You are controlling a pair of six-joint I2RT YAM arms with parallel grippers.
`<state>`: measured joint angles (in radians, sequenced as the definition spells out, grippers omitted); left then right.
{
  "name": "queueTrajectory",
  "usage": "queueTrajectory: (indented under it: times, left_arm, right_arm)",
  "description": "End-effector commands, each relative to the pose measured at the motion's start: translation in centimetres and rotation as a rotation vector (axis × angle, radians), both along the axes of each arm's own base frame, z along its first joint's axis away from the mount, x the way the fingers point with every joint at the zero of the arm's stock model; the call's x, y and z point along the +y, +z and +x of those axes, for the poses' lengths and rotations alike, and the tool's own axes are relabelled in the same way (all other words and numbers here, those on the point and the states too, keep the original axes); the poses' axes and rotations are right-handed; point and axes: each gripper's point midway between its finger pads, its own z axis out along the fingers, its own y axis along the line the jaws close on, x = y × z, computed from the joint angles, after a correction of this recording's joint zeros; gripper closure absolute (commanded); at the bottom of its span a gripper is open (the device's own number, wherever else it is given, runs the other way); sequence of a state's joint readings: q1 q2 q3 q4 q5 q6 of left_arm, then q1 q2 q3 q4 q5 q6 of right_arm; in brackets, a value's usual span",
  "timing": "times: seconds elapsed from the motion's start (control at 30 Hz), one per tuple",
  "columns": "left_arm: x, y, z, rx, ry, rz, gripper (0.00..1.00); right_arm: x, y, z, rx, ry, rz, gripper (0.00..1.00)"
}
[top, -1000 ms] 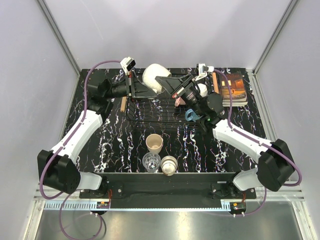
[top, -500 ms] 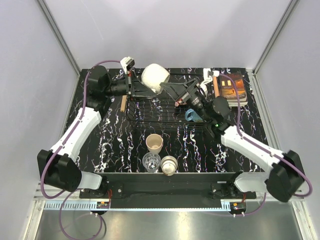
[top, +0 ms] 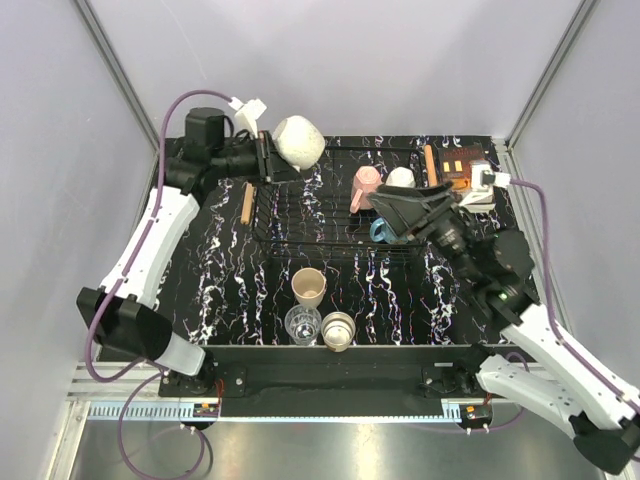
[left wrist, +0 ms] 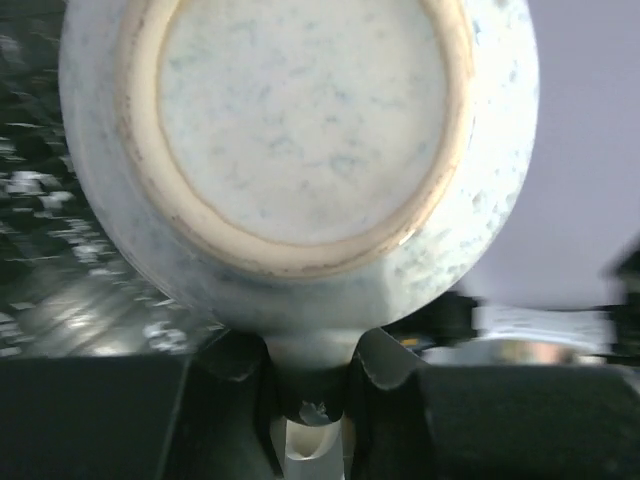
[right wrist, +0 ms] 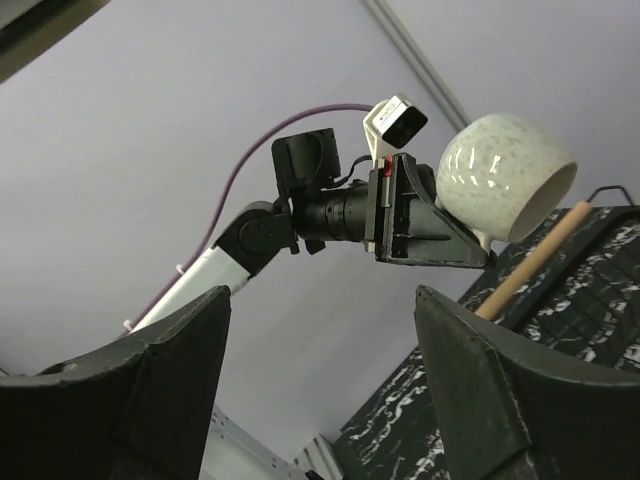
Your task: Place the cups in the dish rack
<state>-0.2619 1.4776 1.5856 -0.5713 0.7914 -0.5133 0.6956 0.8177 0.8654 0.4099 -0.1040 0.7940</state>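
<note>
Across the far half of the black marbled table (top: 220,290): the black wire dish rack (top: 300,240), wooden rod handles at both ends. Just right of it, an orange-brown book (top: 462,170). Spread wide and empty over the rack's right end: the right claw (right wrist: 322,300). Pinched by its handle in the left claw (left wrist: 310,380), raised above the rack's far left corner: a speckled cream mug (top: 298,140), tipped sideways. Inside the rack's right part: pink mug (top: 364,187), white mug (top: 401,177), blue mug (top: 381,231). On the table near the rack's front: cream cup (top: 309,286), tan cup (top: 339,330), glass tumbler (top: 303,323).
</note>
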Motion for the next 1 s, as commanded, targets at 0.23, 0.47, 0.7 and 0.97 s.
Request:
queueTrajectory:
  times: [0.23, 0.47, 0.7, 0.97]
  left_arm:
    - [-2.5, -8.3, 2.8, -0.45, -0.199, 0.58, 1.0]
    - [-5.0, -12.9, 4.6, -0.404, -0.289, 0.633, 1.0]
    - [-6.8, -17.1, 6.9, -0.335, -0.323, 0.659, 1.0]
    - [-8.4, -20.6, 8.3, -0.297, -0.363, 0.68, 1.0]
  right_arm:
    - [-5.6, -3.6, -0.8, 0.036, -0.244, -0.182, 0.04]
    - [-6.6, -5.5, -0.3, 0.075, -0.301, -0.257, 0.0]
    - [-7.4, -6.7, 0.5, 0.079, -0.363, -0.307, 0.0]
    - [-7.5, -7.7, 2.0, 0.11, -0.419, -0.35, 0.0]
